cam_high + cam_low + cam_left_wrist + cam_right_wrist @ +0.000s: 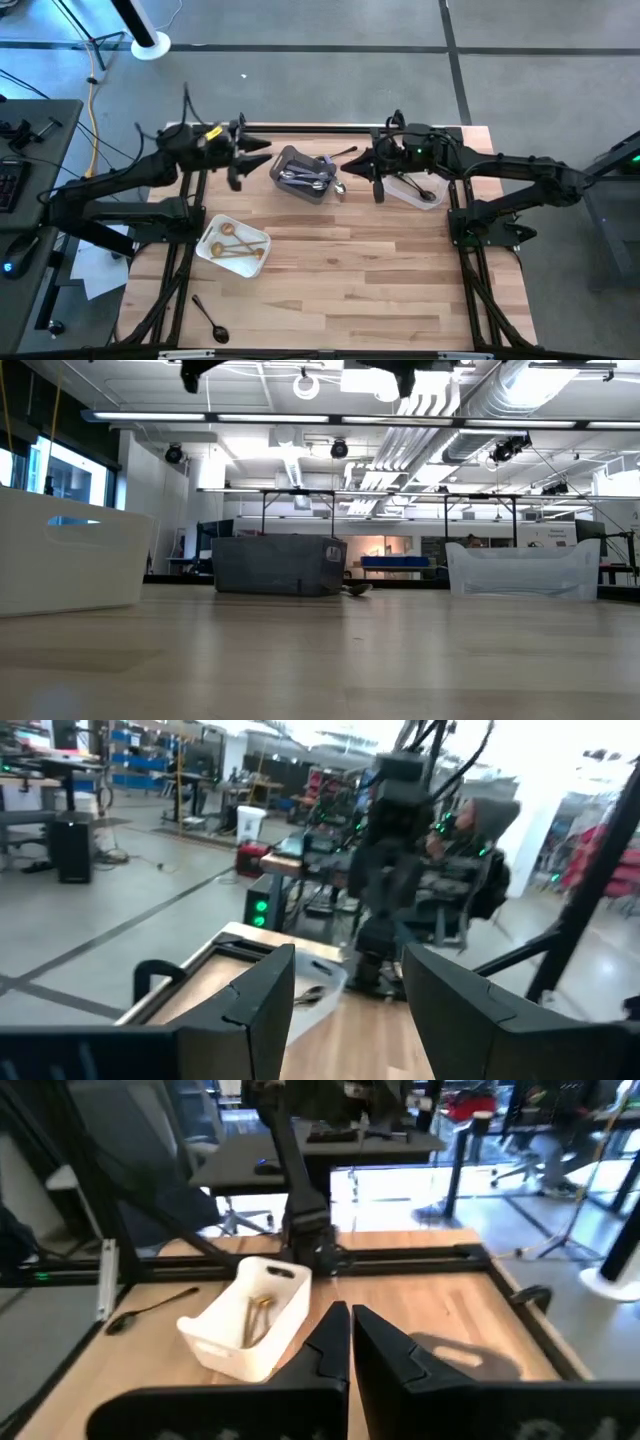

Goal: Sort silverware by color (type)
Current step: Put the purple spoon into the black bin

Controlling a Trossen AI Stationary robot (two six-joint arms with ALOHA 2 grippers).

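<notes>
High view shows sorting well along: gold pieces [237,247] lie in the white tray [258,238], silver pieces [303,177] in the grey bin [285,160], and two dark pieces [424,189] in the clear tub [407,196]. A black spoon [210,316] lies loose, well beyond the tray from the bin; another black piece [343,152] and a shiny spoon [339,187] sit just beside the bin. The left gripper [245,160] hangs beside the bin with its fingers apart and empty; the right gripper [377,172] hangs between bin and tub, fingers pressed together. I judge the next pick should be a piece by the bin: descend square to its handle, pinch mid-handle, lift clear of the bin wall.
</notes>
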